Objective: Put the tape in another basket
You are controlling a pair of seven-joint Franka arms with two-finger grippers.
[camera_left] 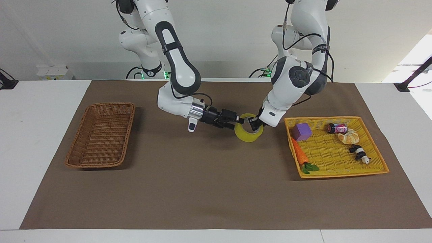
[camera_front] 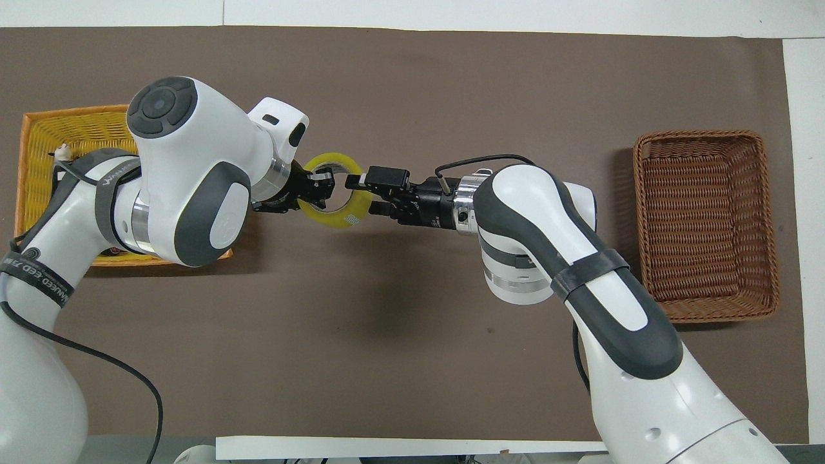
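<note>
In the overhead view the left arm [camera_front: 187, 174] hides most of the yellow tray [camera_front: 38, 129] and its contents; the right gripper [camera_front: 361, 190] covers part of the tape [camera_front: 345, 216], its grip indistinct.

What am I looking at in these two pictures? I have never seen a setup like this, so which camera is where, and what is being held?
These are two white robot arms at one table, each ending in a two-finger end effector. One picture is taken from across the table, facing the robots; the other from high above their own end, looking down, so the sides appear swapped.

On the brown mat lie a brown wicker basket toward the right arm's end and a yellow tray toward the left arm's end, holding small items such as a purple block and a toy carrot.

Between them, off the mat, is a yellow tape roll. The left end effector grips it through its hole. The right end effector straddles the roll's wall on the other side, fingers apart. It looks like a handover in mid-air, heading toward the basket.
</note>
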